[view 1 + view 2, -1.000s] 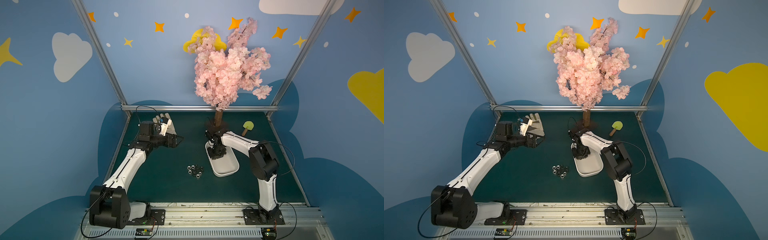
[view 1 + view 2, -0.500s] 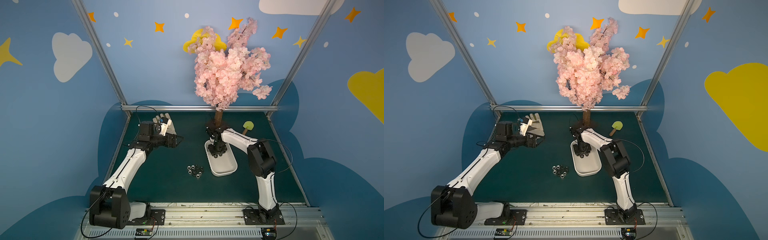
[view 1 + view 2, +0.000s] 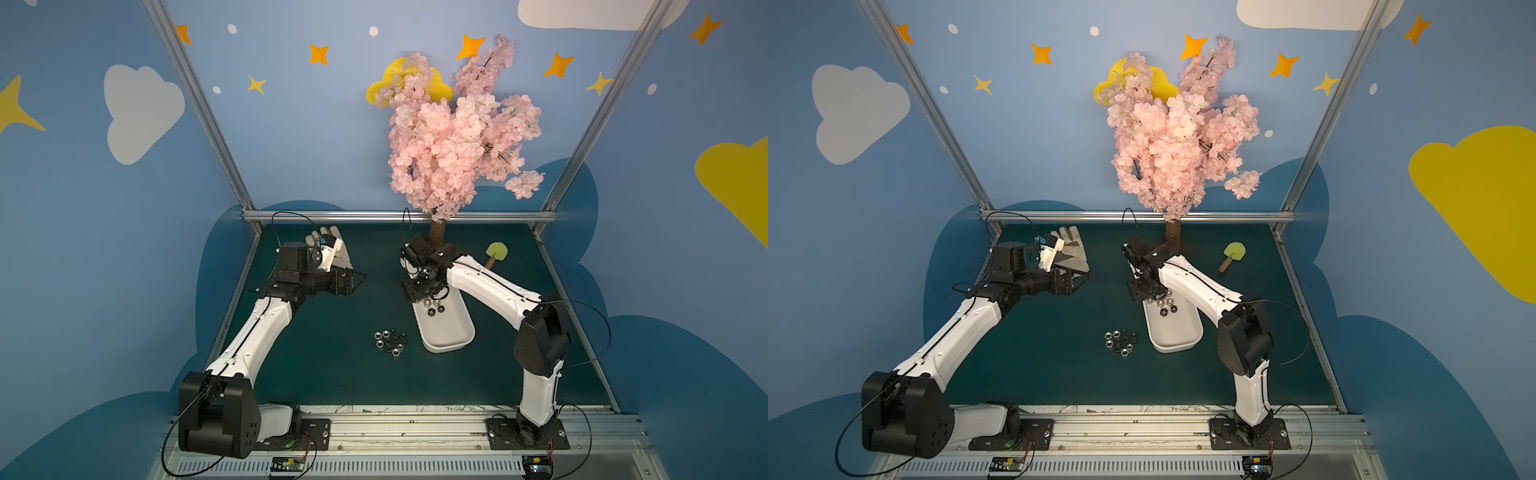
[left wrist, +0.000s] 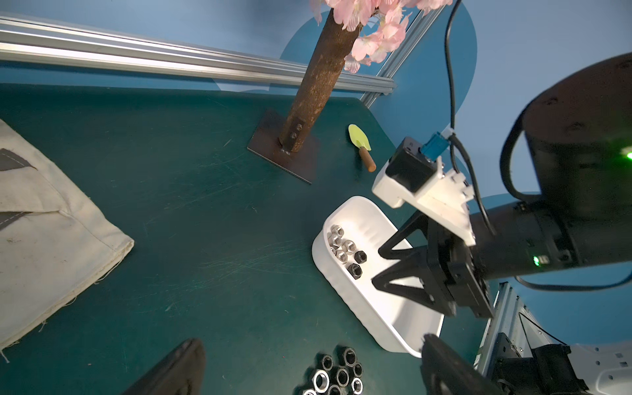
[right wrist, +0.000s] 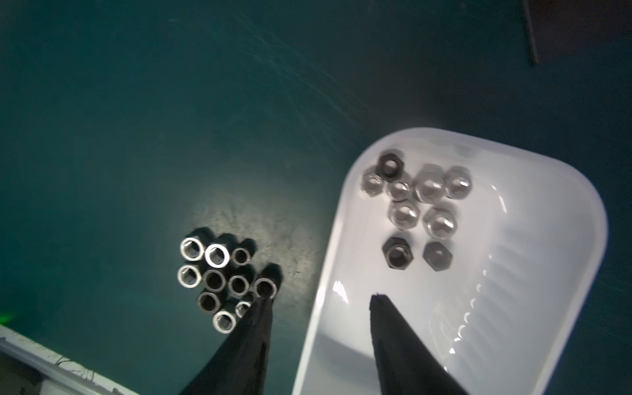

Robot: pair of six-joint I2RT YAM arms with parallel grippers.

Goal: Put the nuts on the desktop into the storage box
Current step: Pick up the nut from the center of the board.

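Observation:
Several loose nuts (image 3: 390, 341) (image 3: 1121, 342) lie bunched on the dark green desktop (image 3: 332, 365), just left of the white storage box (image 3: 451, 338) (image 5: 547, 239). More nuts (image 5: 417, 205) (image 4: 345, 249) rest in the box's far end. My right gripper (image 3: 426, 296) (image 5: 321, 301) hangs over that end, open, with nothing between its fingers (image 5: 393, 335). My left gripper (image 3: 353, 281) (image 4: 311, 342) hovers open and empty above the table near the glove, and the loose nuts (image 4: 338, 374) show between its spread jaws.
A beige work glove (image 3: 334, 249) (image 4: 51, 222) lies at the back left under my left wrist. The pink blossom tree's trunk (image 3: 437, 235) stands on a plate (image 4: 270, 136) behind the box. A small green trowel (image 3: 496, 253) lies back right. Aluminium rails (image 3: 399, 216) frame the table.
My right gripper has gone from shut to open above the box's far end and drawn slightly back. Nuts now show in the box below it. The left arm has stayed still.

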